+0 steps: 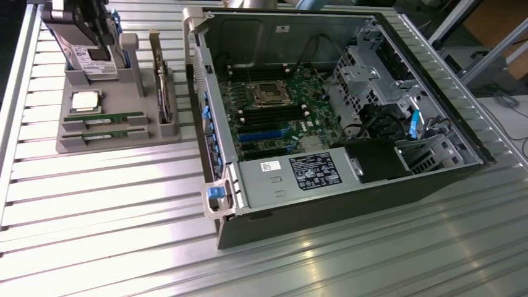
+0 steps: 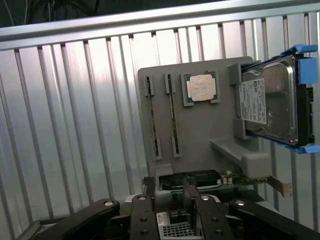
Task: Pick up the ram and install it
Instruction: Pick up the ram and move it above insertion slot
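Fingers stand open and empty; beyond them we see two ram sticks in the tray, long axes running straight away from them.

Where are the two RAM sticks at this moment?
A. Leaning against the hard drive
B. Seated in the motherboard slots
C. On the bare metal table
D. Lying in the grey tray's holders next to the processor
D: both RAM sticks lie side by side in holders on the grey tray, right beside the processor, while the long black motherboard slots stand empty.
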`<state>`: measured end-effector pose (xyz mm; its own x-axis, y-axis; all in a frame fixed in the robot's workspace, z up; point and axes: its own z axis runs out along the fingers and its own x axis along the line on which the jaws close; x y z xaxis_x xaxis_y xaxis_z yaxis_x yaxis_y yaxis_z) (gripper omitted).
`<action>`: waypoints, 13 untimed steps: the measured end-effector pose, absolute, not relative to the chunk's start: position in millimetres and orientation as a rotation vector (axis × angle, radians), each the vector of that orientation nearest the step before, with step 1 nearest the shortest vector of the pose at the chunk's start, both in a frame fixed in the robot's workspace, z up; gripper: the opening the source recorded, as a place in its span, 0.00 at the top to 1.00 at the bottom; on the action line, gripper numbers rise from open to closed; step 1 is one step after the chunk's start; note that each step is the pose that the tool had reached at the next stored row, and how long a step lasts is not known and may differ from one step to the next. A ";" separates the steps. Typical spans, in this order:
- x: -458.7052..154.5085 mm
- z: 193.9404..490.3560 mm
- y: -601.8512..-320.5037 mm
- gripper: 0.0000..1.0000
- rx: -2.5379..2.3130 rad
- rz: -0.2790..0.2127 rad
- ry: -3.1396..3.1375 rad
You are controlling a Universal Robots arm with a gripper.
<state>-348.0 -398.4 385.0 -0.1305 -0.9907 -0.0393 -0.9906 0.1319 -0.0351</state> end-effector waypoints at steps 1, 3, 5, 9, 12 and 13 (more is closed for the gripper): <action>-348.0 384.2 -398.4 0.64 -2.036 -0.001 2.323; -348.0 382.1 -398.4 0.64 -2.036 -0.001 2.323; -348.0 380.3 -398.4 0.64 -2.036 -0.001 2.323; -348.0 377.3 -398.4 0.64 -2.036 -0.001 2.323; -348.0 375.5 -398.4 0.64 -2.036 -0.001 2.323; -348.0 374.7 -398.4 0.64 -2.036 -0.001 2.323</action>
